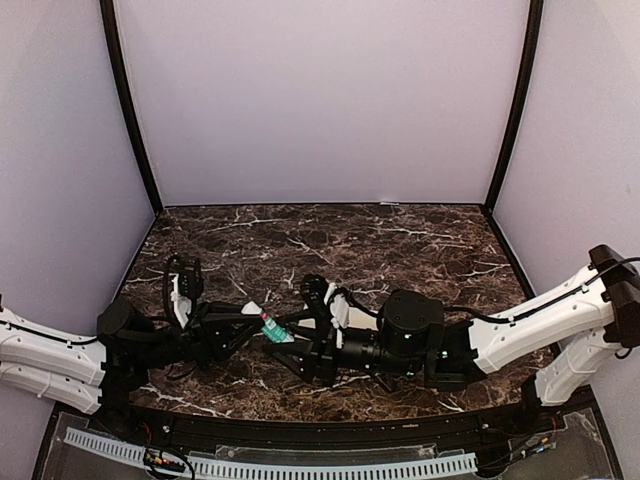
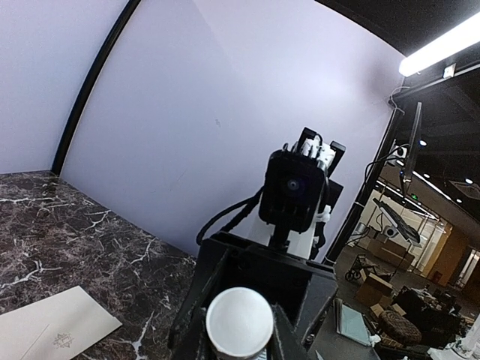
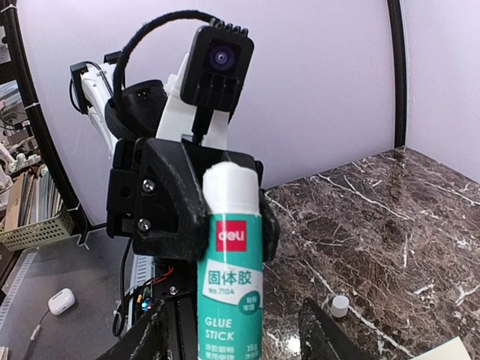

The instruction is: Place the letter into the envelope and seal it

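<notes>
Left arm [image 1: 45, 355] and right arm [image 1: 545, 315] in white shells, black joints, angular black housing [image 3: 161, 199] with silver screws [image 3: 148, 185], boxy black camera [image 3: 217, 64], looping black cable [image 3: 150, 34]

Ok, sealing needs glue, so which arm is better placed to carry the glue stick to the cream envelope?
Left, probably: the left pincer clamps the green-labelled white glue stick, while the right pincer stands open around its base.

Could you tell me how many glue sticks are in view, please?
1. The green-and-white plastic glue stick is held aloft by the left gripper, clamped in its jaws, facing the right gripper. Others may be hidden.
</notes>
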You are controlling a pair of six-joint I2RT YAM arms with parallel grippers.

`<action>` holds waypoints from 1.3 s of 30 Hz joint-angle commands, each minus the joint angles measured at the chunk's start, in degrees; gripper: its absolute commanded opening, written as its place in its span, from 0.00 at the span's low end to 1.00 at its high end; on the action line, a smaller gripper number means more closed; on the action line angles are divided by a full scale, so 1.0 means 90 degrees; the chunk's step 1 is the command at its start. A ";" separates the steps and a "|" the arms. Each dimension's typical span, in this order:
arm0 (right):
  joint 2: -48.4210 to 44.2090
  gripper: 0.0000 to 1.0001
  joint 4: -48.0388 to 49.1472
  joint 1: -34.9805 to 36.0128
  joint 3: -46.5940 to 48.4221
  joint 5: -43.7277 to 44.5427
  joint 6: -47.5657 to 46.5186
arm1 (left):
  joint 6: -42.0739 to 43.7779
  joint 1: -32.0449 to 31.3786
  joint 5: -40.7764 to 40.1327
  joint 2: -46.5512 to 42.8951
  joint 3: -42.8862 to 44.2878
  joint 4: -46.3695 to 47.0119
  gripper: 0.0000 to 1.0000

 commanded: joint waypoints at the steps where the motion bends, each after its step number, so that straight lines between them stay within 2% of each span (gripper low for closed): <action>1: 0.0100 0.56 0.0738 0.0050 0.0213 -0.0107 0.0001 | -0.0076 -0.0010 -0.0030 -0.0141 -0.0079 0.0332 0.00; 15: 0.0304 0.37 0.0737 0.0048 0.0447 -0.0140 -0.0014 | -0.0012 -0.0010 -0.0094 -0.0290 -0.0108 0.0207 0.00; 21: 0.0318 0.36 0.0721 0.0049 0.0479 -0.0059 0.0005 | 0.0002 -0.0010 -0.0097 -0.0267 -0.0099 0.0214 0.00; 30: 0.0326 0.41 0.0563 0.0032 0.0599 0.0088 -0.0002 | 0.0016 -0.0010 -0.0132 -0.0193 -0.0090 0.0240 0.00; 36: 0.0362 0.30 0.0446 0.0031 0.0680 0.0103 0.0004 | 0.0027 -0.0010 -0.0153 -0.0162 -0.0089 0.0247 0.00; 39: 0.0370 0.28 0.0418 0.0038 0.0666 0.0129 0.0022 | 0.0027 -0.0010 -0.0171 -0.0165 -0.0089 0.0245 0.00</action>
